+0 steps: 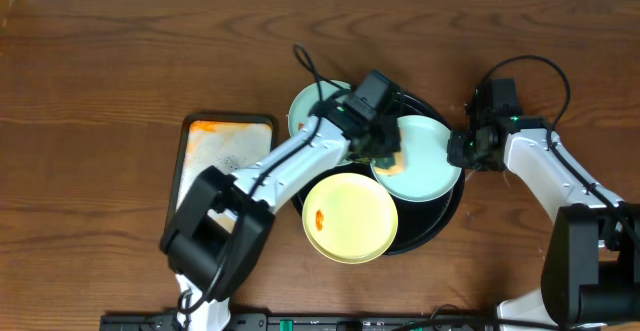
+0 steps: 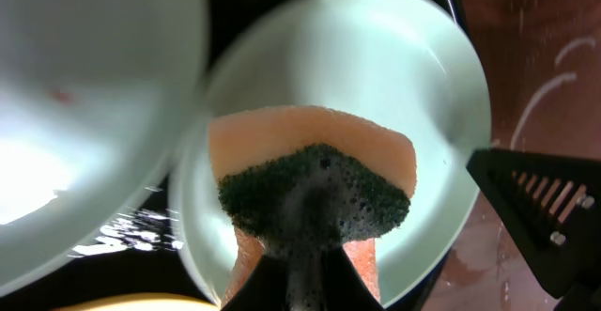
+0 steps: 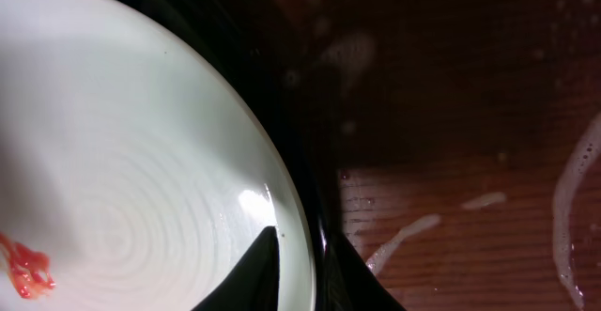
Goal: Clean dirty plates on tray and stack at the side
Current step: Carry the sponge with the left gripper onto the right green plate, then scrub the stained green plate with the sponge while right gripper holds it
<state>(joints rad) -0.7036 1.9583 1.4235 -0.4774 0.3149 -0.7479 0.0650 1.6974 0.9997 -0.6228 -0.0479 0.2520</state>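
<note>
The black tray (image 1: 447, 214) holds three plates. One pale blue plate (image 1: 308, 108) lies at its back left, a yellow plate (image 1: 350, 216) with an orange smear at the front. On the right pale blue plate (image 1: 430, 161) rests an orange sponge with a dark green scrub side (image 2: 315, 194), with my left gripper (image 1: 384, 155) shut on it. My right gripper (image 1: 462, 149) straddles that plate's right rim (image 3: 299, 245), one finger (image 3: 254, 273) on the plate's inner face, the other dark against the tray's rim. A red smear (image 3: 26, 264) shows on this plate.
A small rectangular orange-stained tray (image 1: 225, 156) lies on the wood table left of the black tray. Wet streaks (image 3: 573, 208) mark the table to the right of the black tray. The left arm reaches across the back-left plate.
</note>
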